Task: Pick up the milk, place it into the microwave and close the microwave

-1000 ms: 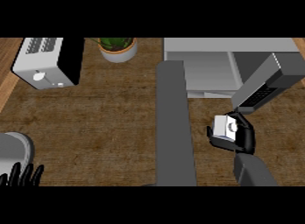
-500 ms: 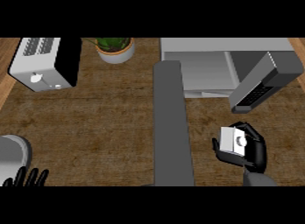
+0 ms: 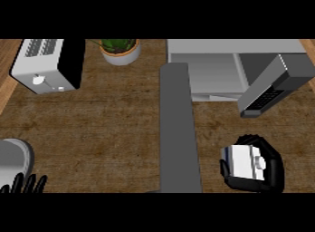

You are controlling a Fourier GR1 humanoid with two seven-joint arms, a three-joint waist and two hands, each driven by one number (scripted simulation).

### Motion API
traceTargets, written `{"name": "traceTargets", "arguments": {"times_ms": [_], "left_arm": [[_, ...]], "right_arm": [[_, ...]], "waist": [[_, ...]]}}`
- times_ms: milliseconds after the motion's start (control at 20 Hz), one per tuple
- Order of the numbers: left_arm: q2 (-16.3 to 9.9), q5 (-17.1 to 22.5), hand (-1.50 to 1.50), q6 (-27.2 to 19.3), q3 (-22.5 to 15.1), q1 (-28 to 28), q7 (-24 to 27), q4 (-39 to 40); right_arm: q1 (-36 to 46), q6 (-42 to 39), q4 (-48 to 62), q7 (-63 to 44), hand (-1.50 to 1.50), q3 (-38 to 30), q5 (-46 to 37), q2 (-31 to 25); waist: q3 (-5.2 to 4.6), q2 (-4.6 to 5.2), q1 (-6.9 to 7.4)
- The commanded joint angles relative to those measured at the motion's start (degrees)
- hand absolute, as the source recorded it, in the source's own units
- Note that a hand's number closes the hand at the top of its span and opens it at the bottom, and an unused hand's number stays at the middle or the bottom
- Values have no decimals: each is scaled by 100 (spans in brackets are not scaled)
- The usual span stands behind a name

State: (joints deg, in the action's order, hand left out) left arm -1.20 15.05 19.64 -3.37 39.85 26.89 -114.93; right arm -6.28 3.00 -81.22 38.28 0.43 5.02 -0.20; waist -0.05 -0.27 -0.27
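I count one milk [image 3: 244, 161], one microwave [image 3: 235, 68], one toaster [image 3: 48, 65], one plant [image 3: 120, 49], my two hands [image 3: 265, 174] [image 3: 25, 185].

Dark wooden counter [image 3: 113, 122], toaster [image 3: 46, 65], potted plant [image 3: 120, 49], lighter wood edges

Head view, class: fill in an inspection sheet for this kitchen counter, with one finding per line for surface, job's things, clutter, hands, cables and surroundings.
Surface: brown wooden counter, the microwave's open door standing out over it.
Job's things: white milk carton held above the counter; grey microwave with its door open.
Clutter: white toaster; potted green plant.
Hands: black right hand curled round the carton; black left hand open at lower left, fingers up.
Cables: nothing seen.
Surroundings: strips of lighter wood at left and right.
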Motion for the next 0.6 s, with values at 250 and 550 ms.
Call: {"name": "traceTargets", "arguments": {"times_ms": [250, 550], "left_arm": [[-122, 234, -150, 167, 385, -149, 56, 312], [-152, 522, -150, -25, 494, -267, -544, -252]], "right_arm": [[513, 1012, -577, -918, 150, 519, -172, -134], [1731, 1463, 1011, -689, 150, 476, -50, 19]], "waist": [[3, 23, 55], [8, 37, 92]]}}
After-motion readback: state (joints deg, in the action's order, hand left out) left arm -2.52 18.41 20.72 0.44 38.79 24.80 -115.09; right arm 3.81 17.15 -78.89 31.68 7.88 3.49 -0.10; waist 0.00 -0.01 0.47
